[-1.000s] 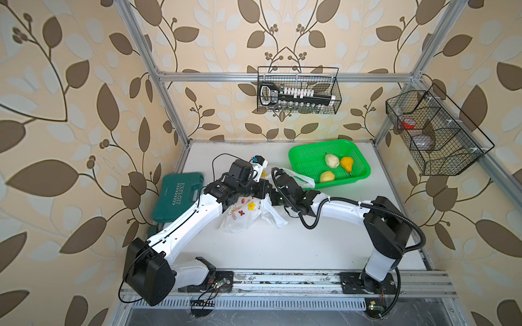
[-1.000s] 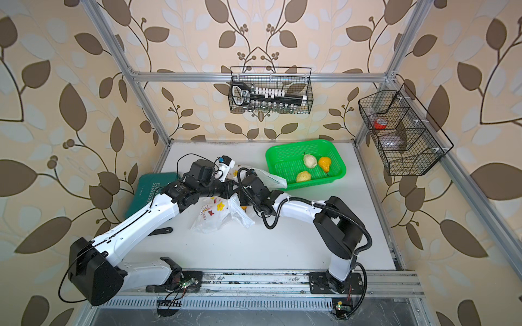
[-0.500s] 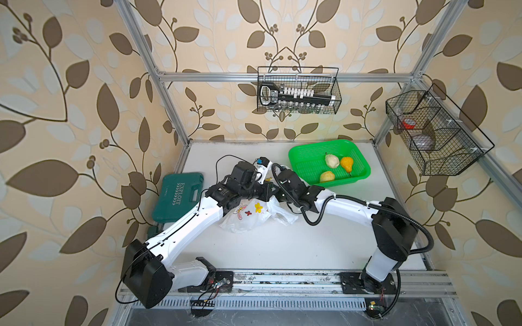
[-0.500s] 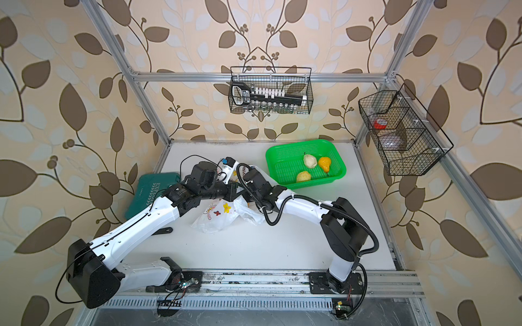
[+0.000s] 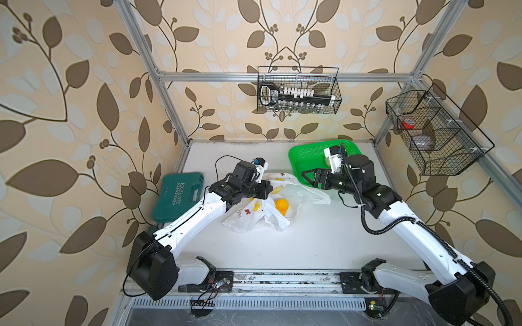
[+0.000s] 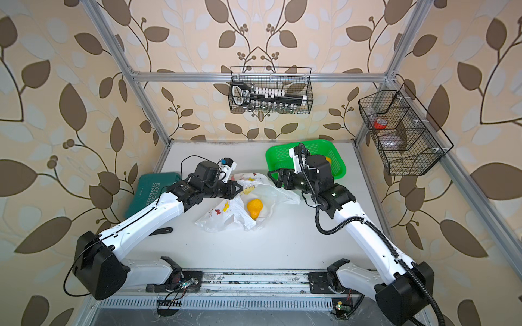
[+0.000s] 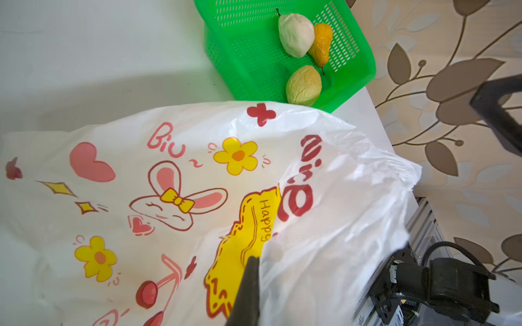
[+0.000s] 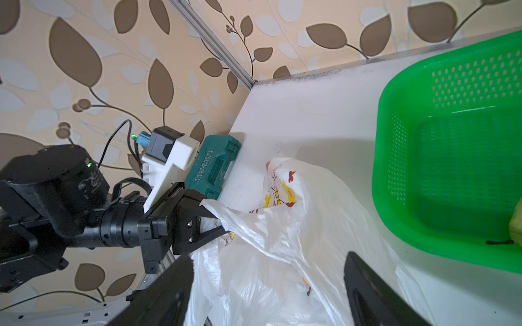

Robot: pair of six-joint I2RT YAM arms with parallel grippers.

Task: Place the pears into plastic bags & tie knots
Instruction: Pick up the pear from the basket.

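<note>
Presently left tool (image 6: pixel 240 188) pinching bag (image 6: pixel 272 195) rim, right tool (image 6: pixel 271 178) wide, empty, near bag

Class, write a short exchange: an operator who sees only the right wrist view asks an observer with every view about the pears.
Operator: How many pears are in the green basket? My view cuts it off.
Observer: Three, by the left wrist view: a cream pear, an ochre pear, a yellow-green pear.
Operator: Is any pear in the plastic bag?
Observer: In both top views an orange pear lies in its spread mouth.
</note>
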